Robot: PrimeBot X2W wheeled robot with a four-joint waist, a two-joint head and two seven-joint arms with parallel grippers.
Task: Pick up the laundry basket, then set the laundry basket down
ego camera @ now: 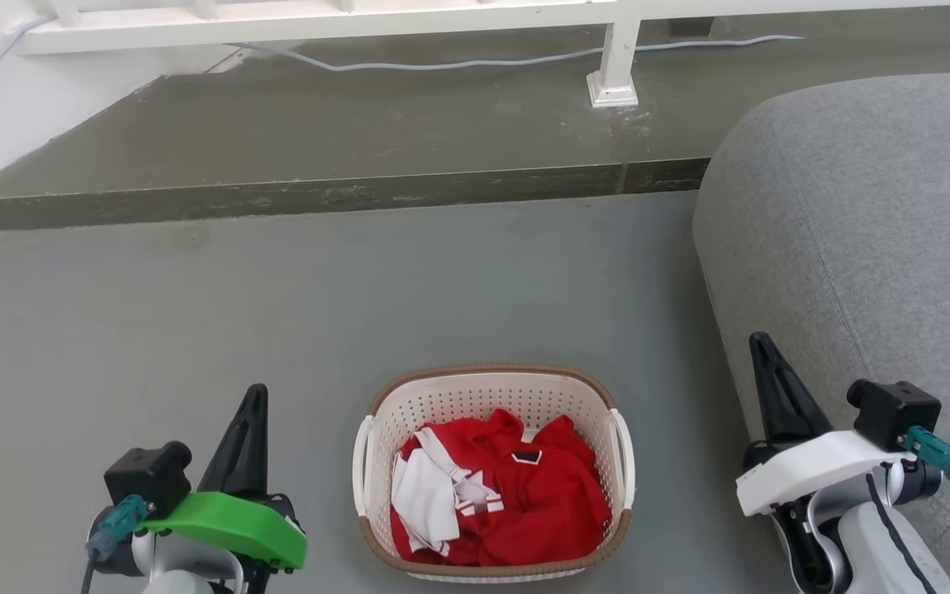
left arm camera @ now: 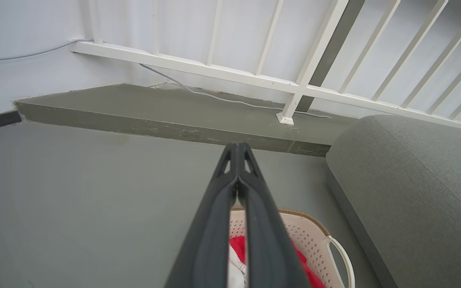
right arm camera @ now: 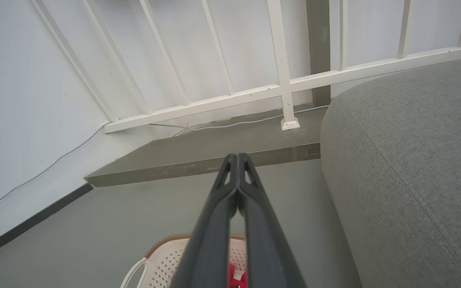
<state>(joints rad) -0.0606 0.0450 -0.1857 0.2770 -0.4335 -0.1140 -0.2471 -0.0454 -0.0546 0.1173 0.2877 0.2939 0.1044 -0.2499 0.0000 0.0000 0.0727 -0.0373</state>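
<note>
On open floor (ego camera: pixel 195 330), laundry basket (ego camera: pixel 475 402)

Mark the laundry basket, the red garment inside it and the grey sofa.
laundry basket (ego camera: pixel 458 400), head view, on its perforated back wall.
red garment (ego camera: pixel 549 503), head view, on the middle of the cloth.
grey sofa (ego camera: pixel 854 231), head view, on its rounded upholstered top.

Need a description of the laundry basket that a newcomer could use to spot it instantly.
Start at the big grey sofa on the right; just left of it, on the grey floor, stands the laundry basket. It is a cream perforated tub with a brown woven-look rim and white side handles, holding red and white clothes, bright against the plain grey around it.
</note>
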